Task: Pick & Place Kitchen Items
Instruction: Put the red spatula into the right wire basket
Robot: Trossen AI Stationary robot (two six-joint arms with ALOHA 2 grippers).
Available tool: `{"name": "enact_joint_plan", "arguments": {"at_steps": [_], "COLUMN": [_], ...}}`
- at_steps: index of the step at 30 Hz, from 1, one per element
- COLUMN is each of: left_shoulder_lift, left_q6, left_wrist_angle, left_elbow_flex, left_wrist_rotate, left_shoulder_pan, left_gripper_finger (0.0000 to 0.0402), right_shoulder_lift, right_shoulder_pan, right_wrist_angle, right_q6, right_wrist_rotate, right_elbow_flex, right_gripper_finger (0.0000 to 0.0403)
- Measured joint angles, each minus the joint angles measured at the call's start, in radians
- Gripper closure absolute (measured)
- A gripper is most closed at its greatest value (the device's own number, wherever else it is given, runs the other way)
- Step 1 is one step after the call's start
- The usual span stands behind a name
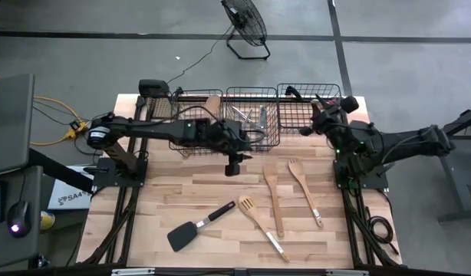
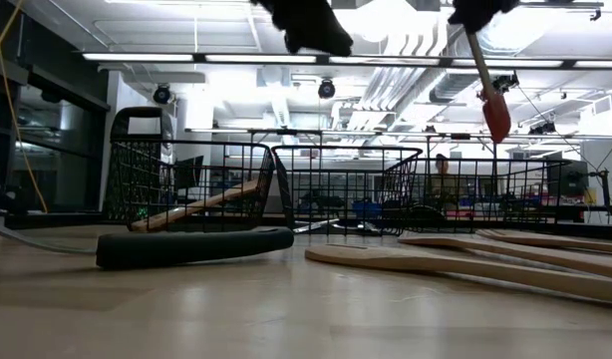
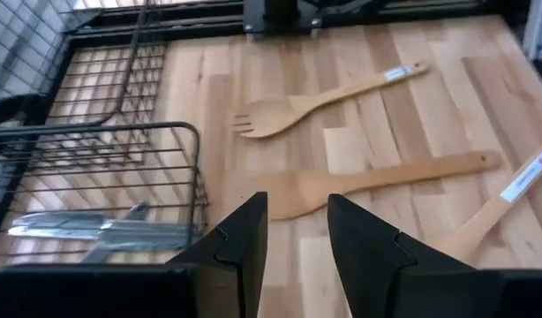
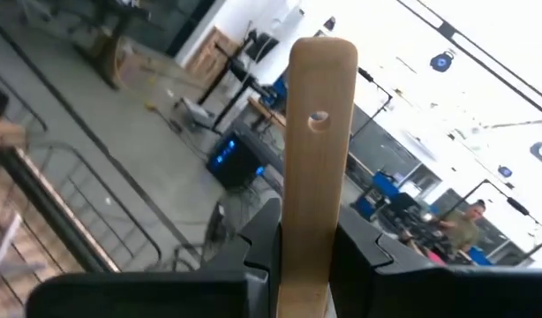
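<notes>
My right gripper (image 1: 321, 115) hangs over the far right black wire basket (image 1: 308, 106), shut on a red-headed spatula (image 2: 495, 115). My left gripper (image 1: 232, 165) hovers open in front of the middle basket (image 1: 251, 115), above a wooden spoon (image 3: 368, 181), with nothing between its fingers. Flat on the table lie that spoon (image 1: 272, 198), a wooden fork-spoon (image 1: 304, 190), a slotted wooden turner (image 1: 258, 224) and a black turner (image 1: 195, 228). Another wooden spoon (image 1: 211, 106) leans in the left basket (image 1: 191, 115). Silver cutlery (image 3: 94, 231) lies in the middle basket. My right gripper pinches the spatula's wooden handle (image 4: 308, 203) between its two fingers, below the free end with its hole (image 4: 319, 119). The fingers come level and lie across the handle. The spatula is lifted clear and hangs slightly tilted, red head (image 2: 496, 118) down.
The three baskets stand in a row along the table's far edge. Bare wood lies at the near left of the table (image 1: 136, 222). A floor fan (image 1: 247, 27) stands beyond the table. A person (image 4: 470, 225) shows far off in the room.
</notes>
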Motion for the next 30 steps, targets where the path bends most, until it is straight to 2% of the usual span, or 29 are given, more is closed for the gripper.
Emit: {"name": "enact_joint_plan", "arguments": {"at_steps": [3, 8, 15, 20, 24, 30], "left_shoulder_lift": [-0.040, -0.136, -0.329, -0.461, -0.541, -0.625], "left_q6": [-0.039, -0.093, -0.193, -0.262, -0.304, -0.331], "left_wrist_angle": [0.136, 0.322, 0.552, 0.716, 0.797, 0.793], "left_elbow_flex": [-0.119, -0.310, -0.587, -0.775, -0.885, -0.972], "left_wrist_rotate": [0.001, 0.001, 0.001, -0.018, -0.035, -0.115], "left_shoulder_pan": [0.002, -0.001, -0.002, -0.027, -0.061, -0.134], "left_gripper_finger": [0.0284, 0.0284, 0.0284, 0.0284, 0.0284, 0.0284], "right_shoulder_lift": [0.001, 0.007, 0.067, 0.157, 0.222, 0.317], "right_shoulder_pan": [-0.049, -0.165, -0.370, -0.486, -0.545, -0.616], "right_wrist_angle": [-0.089, -0.202, -0.210, -0.218, -0.217, -0.204], "right_q6": [0.044, 0.113, 0.123, 0.112, 0.086, 0.063], "right_wrist_rotate": [-0.052, -0.209, -0.439, -0.505, -0.564, -0.662], "right_elbow_flex": [-0.001, -0.001, -0.001, -0.002, -0.002, -0.002], "right_gripper_finger": [0.0350, 0.0350, 0.0350, 0.0350, 0.0350, 0.0350]}}
